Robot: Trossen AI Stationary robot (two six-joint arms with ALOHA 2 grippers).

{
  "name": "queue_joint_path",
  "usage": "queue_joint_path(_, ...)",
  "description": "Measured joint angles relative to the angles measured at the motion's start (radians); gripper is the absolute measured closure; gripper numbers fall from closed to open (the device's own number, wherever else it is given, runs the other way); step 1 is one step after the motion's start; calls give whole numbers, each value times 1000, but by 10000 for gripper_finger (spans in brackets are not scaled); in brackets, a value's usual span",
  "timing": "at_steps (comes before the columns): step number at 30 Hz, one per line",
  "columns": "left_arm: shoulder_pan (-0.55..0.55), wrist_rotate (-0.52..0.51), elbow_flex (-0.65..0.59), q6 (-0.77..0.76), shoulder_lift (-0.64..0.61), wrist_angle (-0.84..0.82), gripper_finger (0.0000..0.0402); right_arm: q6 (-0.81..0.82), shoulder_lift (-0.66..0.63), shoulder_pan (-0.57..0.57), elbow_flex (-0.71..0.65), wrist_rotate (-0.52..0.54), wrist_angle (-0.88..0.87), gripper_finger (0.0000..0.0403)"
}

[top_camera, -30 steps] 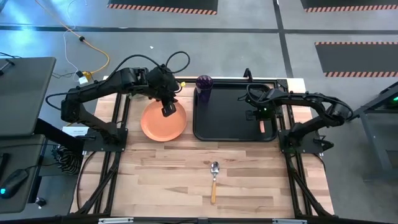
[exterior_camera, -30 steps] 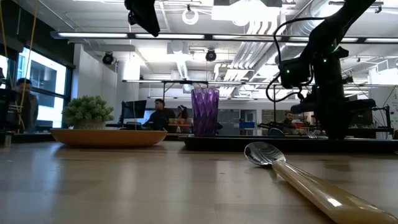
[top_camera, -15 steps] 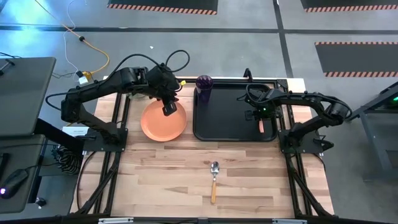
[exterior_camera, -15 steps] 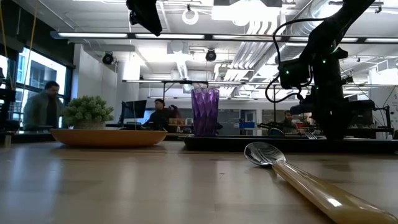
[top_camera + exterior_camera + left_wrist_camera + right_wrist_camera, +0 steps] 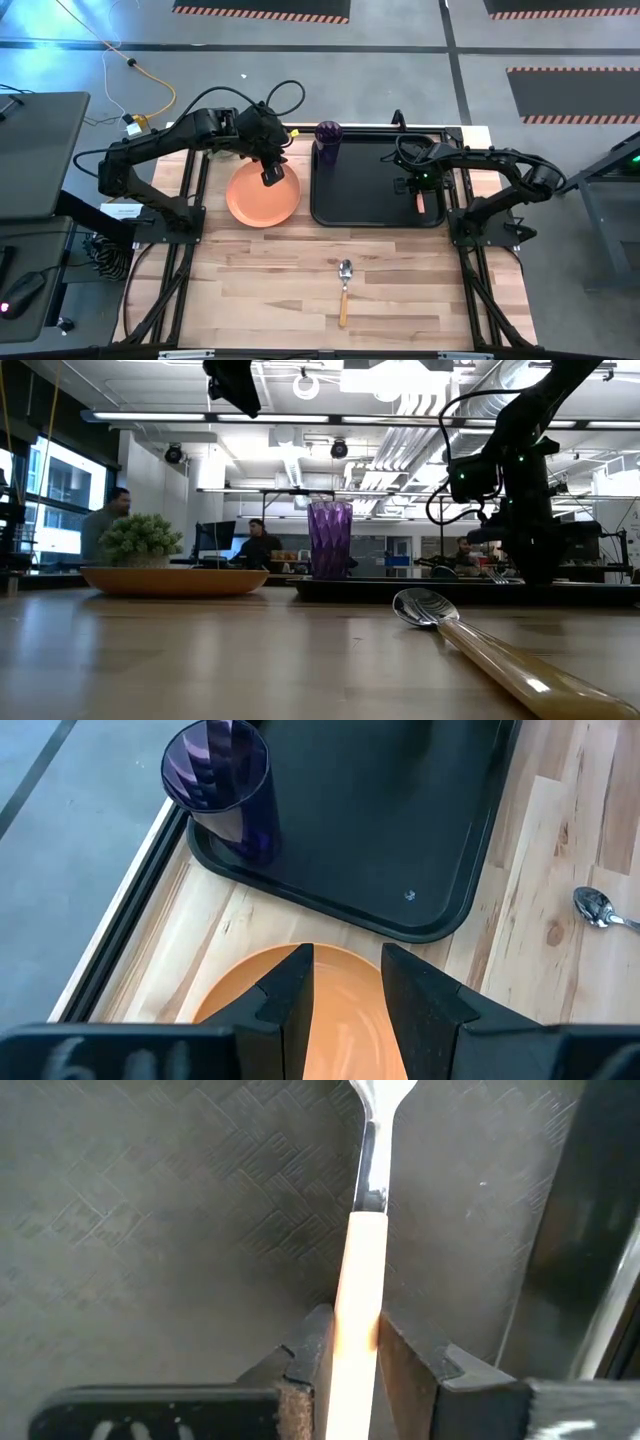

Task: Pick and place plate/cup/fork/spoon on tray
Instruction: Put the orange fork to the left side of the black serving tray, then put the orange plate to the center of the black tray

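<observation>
Nothing on the table has moved: the right gripper (image 5: 347, 1348) is opening around the fork (image 5: 358, 1270) to let it go on the tray (image 5: 350, 190), while the left gripper (image 5: 347, 982) waits part open above the plate (image 5: 255, 205).

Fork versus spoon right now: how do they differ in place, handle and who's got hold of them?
The fork lies on the black tray; the spoon lies on bare wood in front of it. The fork's handle is orange-pink, the spoon's yellowish-tan. The right gripper is opening around the fork's handle; nothing touches the spoon. Both have silver metal heads.
</observation>
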Motion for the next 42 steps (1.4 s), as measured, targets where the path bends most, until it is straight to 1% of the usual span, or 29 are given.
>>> queue_joint_path(4, 0, 0, 0, 0, 0, 0, 291, 0, 0, 0, 0, -24, 0, 338)
queue_joint_path(9, 0, 0, 0, 0, 0, 0, 291, 1, 0, 0, 0, -9, -6, 332)
queue_joint_path(16, 0, 0, 0, 0, 0, 0, 291, -13, 0, 0, 0, 8, -7, 289)
queue_joint_path(19, 0, 0, 0, 0, 0, 0, 291, -15, 0, 0, 0, 8, -7, 279)
queue_joint_path(23, 0, 0, 0, 0, 0, 0, 291, -15, 0, 0, 0, -5, -7, 277)
queue_joint_path(29, 0, 0, 0, 0, 0, 0, 291, -6, -11, 0, 0, -72, -15, 277)
queue_joint_path(31, 0, 0, 0, 0, 0, 0, 291, -1, -27, 0, 0, -69, -17, 277)
queue_joint_path(35, 0, 0, 0, 0, 0, 0, 291, 12, -70, 0, 0, -18, -32, 277)
queue_joint_path(42, 0, 0, 0, 0, 0, 0, 291, 26, -151, 1, 0, -19, -115, 277)
